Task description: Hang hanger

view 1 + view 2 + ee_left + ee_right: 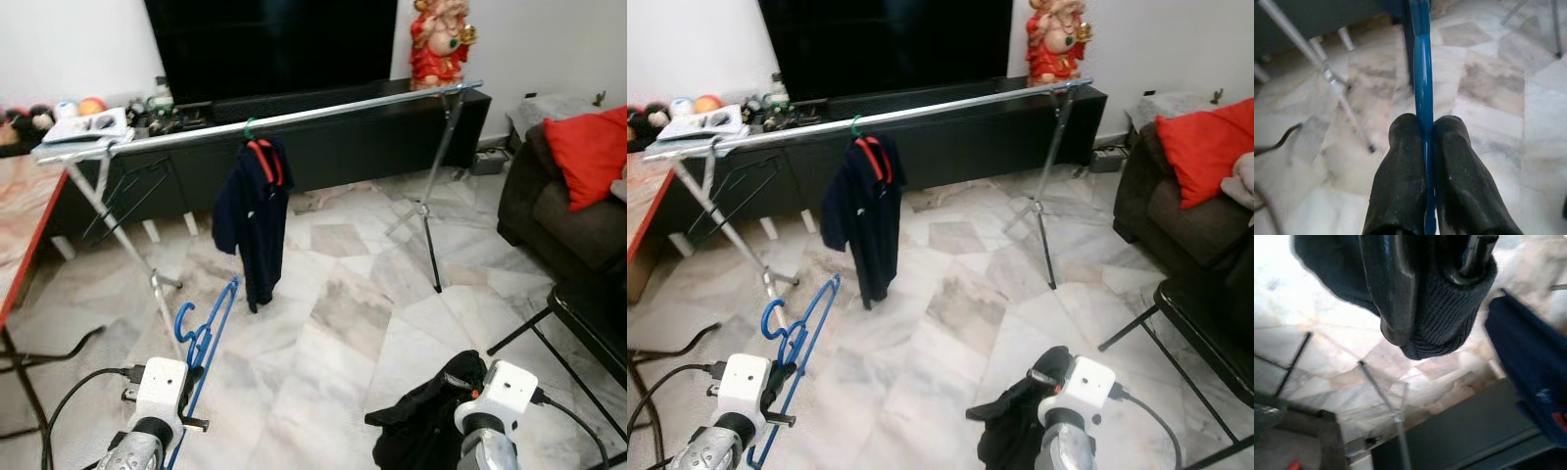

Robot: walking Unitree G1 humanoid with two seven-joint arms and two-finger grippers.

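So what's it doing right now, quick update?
Left tool shut on blue hanger. Right tool shut on dark garment. Rail ahead, one navy shirt already hung. Path clear.

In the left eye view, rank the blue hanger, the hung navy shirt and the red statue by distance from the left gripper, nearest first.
1. Blue hanger: clamped in the left gripper, rising from it.
2. Navy shirt: hangs from the rail, ahead and a little right.
3. Red statue: on the TV cabinet, far right, beyond the rail.
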